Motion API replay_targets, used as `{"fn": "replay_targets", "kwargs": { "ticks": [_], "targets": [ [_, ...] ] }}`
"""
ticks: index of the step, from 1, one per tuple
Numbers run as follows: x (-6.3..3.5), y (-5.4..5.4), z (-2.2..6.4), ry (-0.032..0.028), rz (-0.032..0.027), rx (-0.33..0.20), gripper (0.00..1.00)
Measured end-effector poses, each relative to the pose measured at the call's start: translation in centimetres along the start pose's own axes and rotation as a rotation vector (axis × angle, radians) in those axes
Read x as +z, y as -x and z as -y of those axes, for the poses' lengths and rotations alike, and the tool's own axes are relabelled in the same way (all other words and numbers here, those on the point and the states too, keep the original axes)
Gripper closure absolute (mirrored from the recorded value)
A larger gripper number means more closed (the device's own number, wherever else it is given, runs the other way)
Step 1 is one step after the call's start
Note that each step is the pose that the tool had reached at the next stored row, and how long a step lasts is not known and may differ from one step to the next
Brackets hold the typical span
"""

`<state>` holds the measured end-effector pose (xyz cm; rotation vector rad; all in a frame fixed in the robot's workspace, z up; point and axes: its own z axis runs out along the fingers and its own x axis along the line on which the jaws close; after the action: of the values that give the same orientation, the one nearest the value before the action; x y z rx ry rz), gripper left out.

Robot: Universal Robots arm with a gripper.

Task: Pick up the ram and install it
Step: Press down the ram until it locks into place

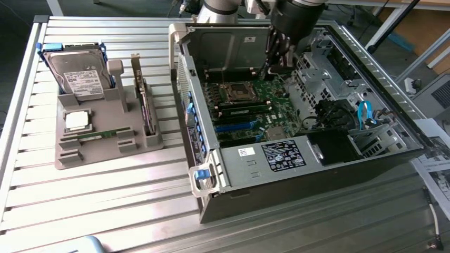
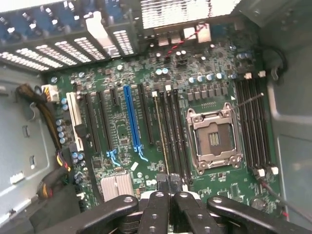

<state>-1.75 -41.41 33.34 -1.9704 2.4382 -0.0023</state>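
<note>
Green and thin, the ram (image 2: 161, 131) stood on edge in a long slot on the motherboard (image 2: 229, 189), seen from its narrow top edge. It sat just beside the empty processor socket (image 2: 212, 139), with three dark empty slots between it and the socket. On the ram's far side from the socket ran a blue slot (image 2: 131, 117).

The gripper (image 2: 169, 184) hung over the end of the ram's slot, near one corner of the socket. Its two black fingers (image 2: 160, 181) were pressed together with nothing between them. Whether the tips touched the ram could not be told.

In the exterior view the gripper (image 1: 275, 63) reached down into the open computer case (image 1: 281, 195), above the socket. Well apart from the socket, outside the case, a grey tray (image 1: 105, 158) lay on the slatted table (image 1: 105, 211). The tray held a hard drive (image 1: 81, 76), a square silver chip (image 1: 76, 120), an upright dark card (image 1: 144, 105) and another small green strip (image 1: 95, 135) lying flat.
</note>
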Motion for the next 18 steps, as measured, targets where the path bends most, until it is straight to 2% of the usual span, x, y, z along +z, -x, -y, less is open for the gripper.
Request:
{"fn": "replay_targets", "kwargs": {
  "ticks": [8,11,18],
  "targets": [
    [0.0,0.0,0.0,-0.0006,-0.0008,0.146,0.89],
    [0.0,0.0,0.0,-0.001,-0.0013,0.233,0.89],
    [0.02,0.0,0.0,-0.0015,-0.002,0.356,0.89]
  ]
}}
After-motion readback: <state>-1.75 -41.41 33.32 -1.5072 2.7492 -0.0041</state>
